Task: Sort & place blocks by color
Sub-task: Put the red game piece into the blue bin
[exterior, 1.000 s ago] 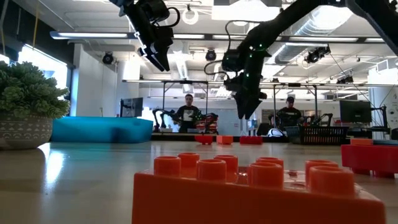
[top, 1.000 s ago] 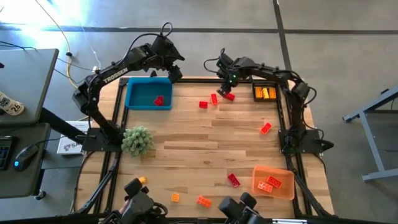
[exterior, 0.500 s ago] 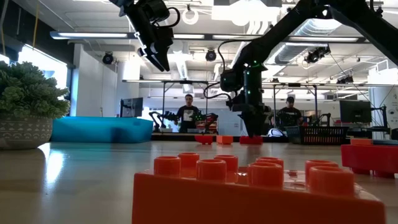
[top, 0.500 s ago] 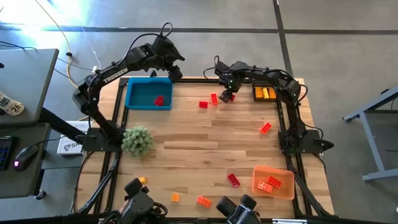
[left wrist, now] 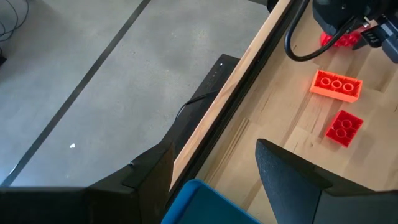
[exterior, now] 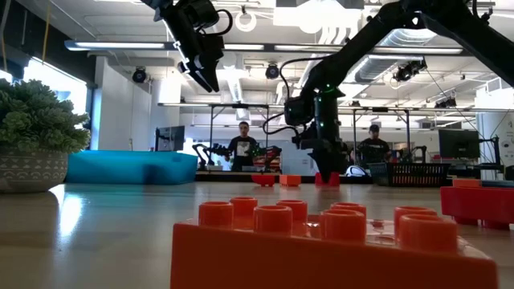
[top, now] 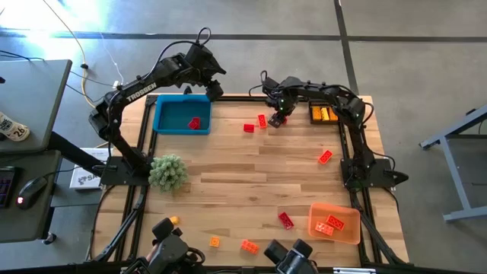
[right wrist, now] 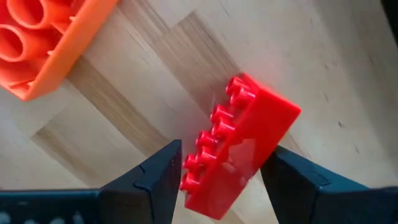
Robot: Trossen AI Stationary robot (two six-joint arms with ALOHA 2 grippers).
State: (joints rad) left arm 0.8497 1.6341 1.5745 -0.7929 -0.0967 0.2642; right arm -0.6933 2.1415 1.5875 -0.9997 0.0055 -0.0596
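1. Pale wooden planks make up the square table (top: pixel 228 167), framed by dark rails, with grey floor all round and a desk beyond its left edge.
2. At the left edge a green spiky plant ball in a pot (top: pixel 168 172) stands just inside the rail.
3. Near the far-left corner lies a blue rectangular plastic tray (top: pixel 181 116) holding one red studded brick (top: pixel 194 123); the left gripper (top: pixel 211 89) hangs above the tray's far right corner, over the table's far edge, fingers spread wide and holding nothing.
4. Along the near edge, left of centre, sit two small orange bricks (top: pixel 214 242) and (top: pixel 249 246), close to the rail.
5. The table's middle is bare wood, with open room between the far and near groups.
6. At far centre, a small red square brick (top: pixel 248 128) and an orange-red long brick (top: pixel 262 120) lie side by side; just right of them the right gripper (top: pixel 277 119) is down at the table, its fingers straddling a tilted red long brick (right wrist: pixel 239 146), one on each side.
7. A black tray (top: pixel 323 114) with yellow bricks sits in the far-right corner.
8. Right of centre lies a lone red-orange brick (top: pixel 325 157); nearer, a red brick (top: pixel 285 221) lies beside an orange tray (top: pixel 335 223) containing orange bricks.
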